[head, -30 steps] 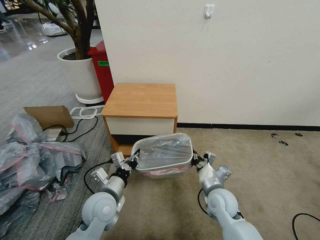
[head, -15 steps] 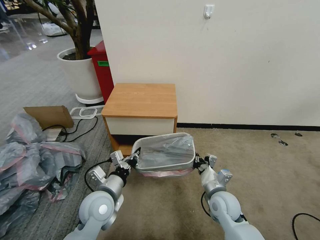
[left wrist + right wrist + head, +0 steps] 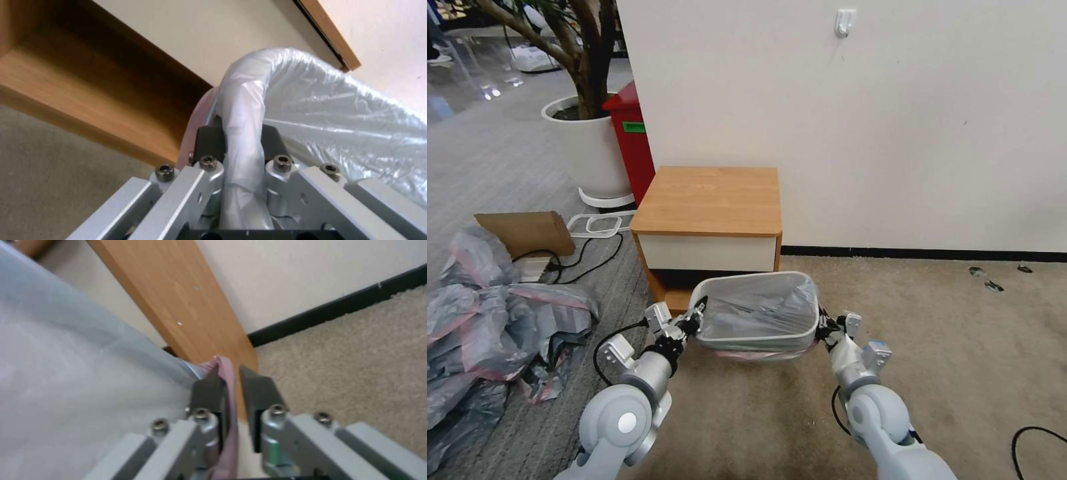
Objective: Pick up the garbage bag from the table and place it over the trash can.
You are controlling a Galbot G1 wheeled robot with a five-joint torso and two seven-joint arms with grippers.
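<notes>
Head view: the thin translucent grey garbage bag (image 3: 757, 308) lines the cream-white rectangular trash can (image 3: 760, 341) on the carpet before the light-wood table (image 3: 710, 200); left gripper (image 3: 694, 325) and right gripper (image 3: 822, 327) flank its rim; left wrist view: left gripper (image 3: 242, 146) clamps bag-covered rim; right wrist view: right gripper (image 3: 232, 386) slightly parted, pink bag edge between.

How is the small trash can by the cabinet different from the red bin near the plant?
The trash can is cream-white, low and lined with the garbage bag; the red bin is red, taller, no bag showing. The trash can sits between the left tool and right tool; the red bin stands beside the wall. Both are boxy.
</notes>
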